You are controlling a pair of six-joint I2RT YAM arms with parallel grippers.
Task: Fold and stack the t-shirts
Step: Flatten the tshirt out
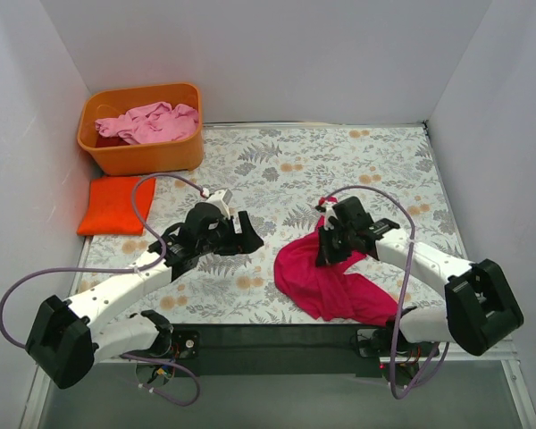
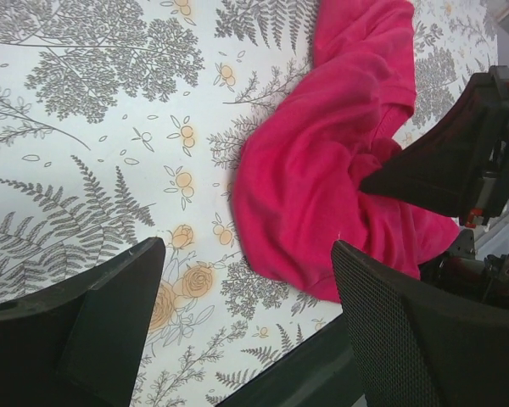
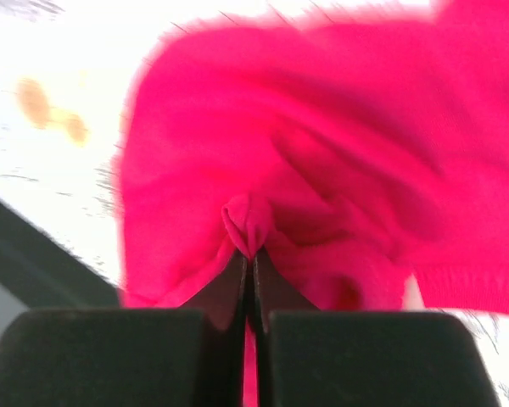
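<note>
A magenta-red t-shirt [image 1: 326,277] lies crumpled on the floral table at front right; it also shows in the left wrist view [image 2: 322,170] and the right wrist view [image 3: 322,144]. My right gripper [image 1: 329,246] is shut on a pinch of it [image 3: 251,222] and holds that part lifted. My left gripper [image 1: 248,234] is open and empty, just left of the shirt [image 2: 246,280]. An orange t-shirt [image 1: 114,205] lies folded at the left. A pale pink t-shirt [image 1: 152,121] sits in the orange tub [image 1: 147,154], with a dark red one [image 1: 101,140] showing beneath it.
The tub stands at the back left corner. White walls enclose the table on three sides. A dark strip [image 1: 277,335] runs along the near edge between the arm bases. Purple cables loop from both arms.
</note>
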